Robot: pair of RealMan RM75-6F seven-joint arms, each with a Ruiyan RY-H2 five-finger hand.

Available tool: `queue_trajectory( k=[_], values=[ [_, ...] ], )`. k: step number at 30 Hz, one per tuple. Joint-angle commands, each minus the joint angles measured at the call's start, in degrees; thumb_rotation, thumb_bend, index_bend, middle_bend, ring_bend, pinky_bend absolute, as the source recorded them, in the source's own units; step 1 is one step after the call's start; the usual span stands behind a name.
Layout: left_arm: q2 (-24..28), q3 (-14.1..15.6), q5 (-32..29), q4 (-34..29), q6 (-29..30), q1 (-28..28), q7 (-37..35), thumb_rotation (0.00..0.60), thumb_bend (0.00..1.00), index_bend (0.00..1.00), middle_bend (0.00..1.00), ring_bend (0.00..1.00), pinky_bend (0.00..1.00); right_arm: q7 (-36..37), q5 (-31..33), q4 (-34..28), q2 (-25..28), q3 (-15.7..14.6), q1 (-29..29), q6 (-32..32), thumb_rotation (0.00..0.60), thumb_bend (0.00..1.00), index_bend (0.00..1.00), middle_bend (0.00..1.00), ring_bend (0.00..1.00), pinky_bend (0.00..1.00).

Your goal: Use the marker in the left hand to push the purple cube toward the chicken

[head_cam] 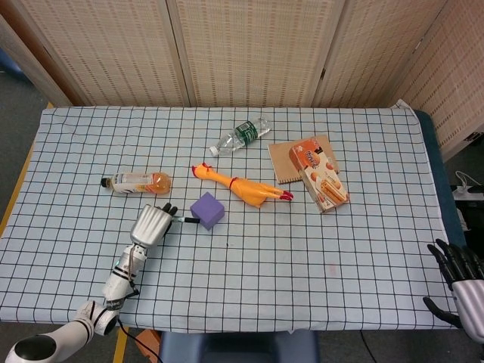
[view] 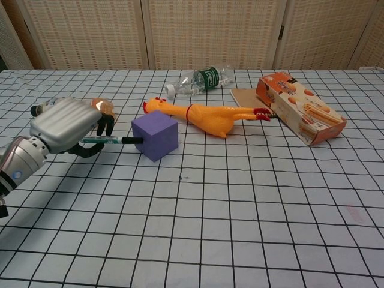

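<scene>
The purple cube (head_cam: 207, 209) (view: 155, 136) sits on the checked cloth just in front of the yellow rubber chicken's head, a small gap apart from it. My left hand (head_cam: 151, 223) (view: 66, 126) grips a thin marker (head_cam: 186, 220) (view: 114, 141) that points right, its dark tip against the cube's left face. My right hand (head_cam: 461, 283) hangs off the table's near right corner with its fingers spread and nothing in it.
An orange-drink bottle (head_cam: 138, 181) lies just behind my left hand. A clear water bottle (head_cam: 241, 135), a brown notebook (head_cam: 285, 162) and a snack box (head_cam: 319, 175) lie behind and to the right of the chicken.
</scene>
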Motion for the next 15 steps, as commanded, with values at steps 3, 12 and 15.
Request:
queue_trajectory(
  k=[3, 12, 15],
  values=[
    [-1.6, -0.6, -1.0, 2.8, -1.4, -1.3, -1.0, 0.6, 0.63, 0.79, 0.81, 0.81, 0.96, 0.1, 0.5, 0.0, 0.0, 0.2, 0.1, -0.4, 0.6, 0.11, 0.0, 0.0, 0.0, 0.0],
    [-3.7, -0.9, -1.8, 6.4, -2.2, -3.1, -2.8, 0.6, 0.63, 0.79, 0.81, 0.81, 0.96, 0.3, 1.2, -0.1, 0.1, 0.5, 0.2, -0.6, 0.6, 0.11, 0.0, 0.0, 0.0, 0.0],
    [-4.3, -1.1, -1.8, 6.9, -2.1, -3.9, -3.2, 0.6, 0.63, 0.79, 0.81, 0.81, 0.96, 0.4, 1.3, 0.0, 0.2, 0.6, 0.2, -0.6, 0.6, 0.11, 0.0, 0.0, 0.0, 0.0]
  ],
)
